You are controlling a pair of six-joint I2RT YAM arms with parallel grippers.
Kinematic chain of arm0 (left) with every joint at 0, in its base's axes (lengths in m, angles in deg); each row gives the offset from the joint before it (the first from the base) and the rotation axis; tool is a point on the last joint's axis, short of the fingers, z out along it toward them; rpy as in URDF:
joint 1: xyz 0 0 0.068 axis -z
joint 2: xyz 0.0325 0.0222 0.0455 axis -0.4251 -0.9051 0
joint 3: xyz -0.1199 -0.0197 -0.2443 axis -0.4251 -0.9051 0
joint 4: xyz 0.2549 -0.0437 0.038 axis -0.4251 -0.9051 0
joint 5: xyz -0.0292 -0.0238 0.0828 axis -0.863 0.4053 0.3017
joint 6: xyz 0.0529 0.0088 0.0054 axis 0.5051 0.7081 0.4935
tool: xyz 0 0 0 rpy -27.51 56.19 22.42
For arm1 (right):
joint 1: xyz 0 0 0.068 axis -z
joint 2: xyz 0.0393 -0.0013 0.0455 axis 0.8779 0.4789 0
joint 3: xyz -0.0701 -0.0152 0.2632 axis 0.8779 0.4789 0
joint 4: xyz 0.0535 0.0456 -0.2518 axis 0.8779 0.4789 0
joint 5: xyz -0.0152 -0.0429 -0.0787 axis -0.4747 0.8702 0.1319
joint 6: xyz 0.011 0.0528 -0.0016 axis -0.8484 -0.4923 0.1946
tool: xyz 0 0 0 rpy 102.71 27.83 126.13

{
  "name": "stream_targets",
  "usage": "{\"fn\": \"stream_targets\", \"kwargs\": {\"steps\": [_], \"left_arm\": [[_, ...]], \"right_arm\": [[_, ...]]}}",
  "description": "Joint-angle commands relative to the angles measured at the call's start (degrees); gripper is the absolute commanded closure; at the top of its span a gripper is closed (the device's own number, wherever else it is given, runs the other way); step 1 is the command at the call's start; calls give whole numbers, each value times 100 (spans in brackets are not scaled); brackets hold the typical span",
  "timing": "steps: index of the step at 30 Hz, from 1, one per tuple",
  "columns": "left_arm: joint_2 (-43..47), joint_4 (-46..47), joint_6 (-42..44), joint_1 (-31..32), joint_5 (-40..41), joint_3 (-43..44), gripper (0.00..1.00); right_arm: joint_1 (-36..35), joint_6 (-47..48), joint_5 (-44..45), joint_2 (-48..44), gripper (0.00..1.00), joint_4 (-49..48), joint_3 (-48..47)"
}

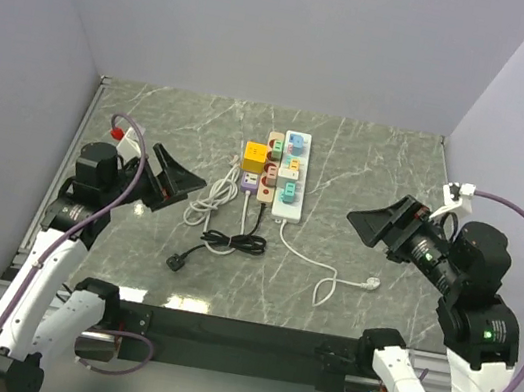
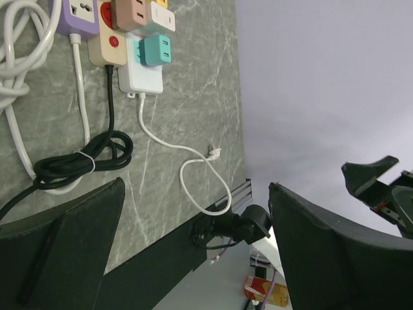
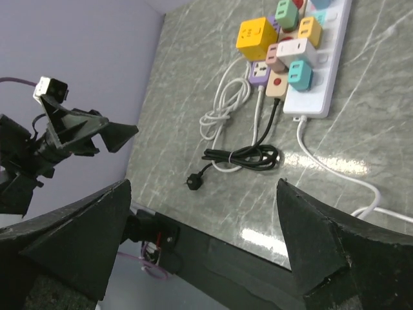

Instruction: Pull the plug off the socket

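A white power strip (image 1: 293, 179) and a beige power strip (image 1: 270, 169) lie side by side mid-table, with several coloured plugs seated in them. A teal plug (image 1: 286, 192) sits at the white strip's near end; it also shows in the left wrist view (image 2: 158, 50) and the right wrist view (image 3: 300, 74). My left gripper (image 1: 182, 187) is open and empty, raised left of the strips. My right gripper (image 1: 370, 225) is open and empty, raised to their right. Both are well apart from the plugs.
A yellow cube adapter (image 1: 254, 152) and a purple power strip (image 1: 249, 182) lie left of the beige strip. A bundled white cable (image 1: 208, 202), a coiled black cable (image 1: 233, 243) ending in a loose black plug (image 1: 176, 261), and a white cord (image 1: 328, 284) lie on the marble table.
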Motion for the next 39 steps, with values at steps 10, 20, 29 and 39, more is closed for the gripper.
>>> {"fn": "stream_targets", "kwargs": {"steps": [10, 20, 29, 39], "left_arm": [[53, -1255, 616, 75, 16, 73, 1], [-114, -1704, 687, 190, 683, 38, 0], [-483, -1555, 476, 646, 1351, 116, 2], [-2460, -1748, 941, 1534, 2151, 1759, 1]], "right_arm": [[-2033, 646, 2279, 2350, 0, -123, -375], [-2794, 523, 3733, 4697, 0, -183, -1266], [-2760, 154, 4102, 6148, 0, -166, -2241], [-2566, 189, 3997, 7335, 16, 142, -3218]]}}
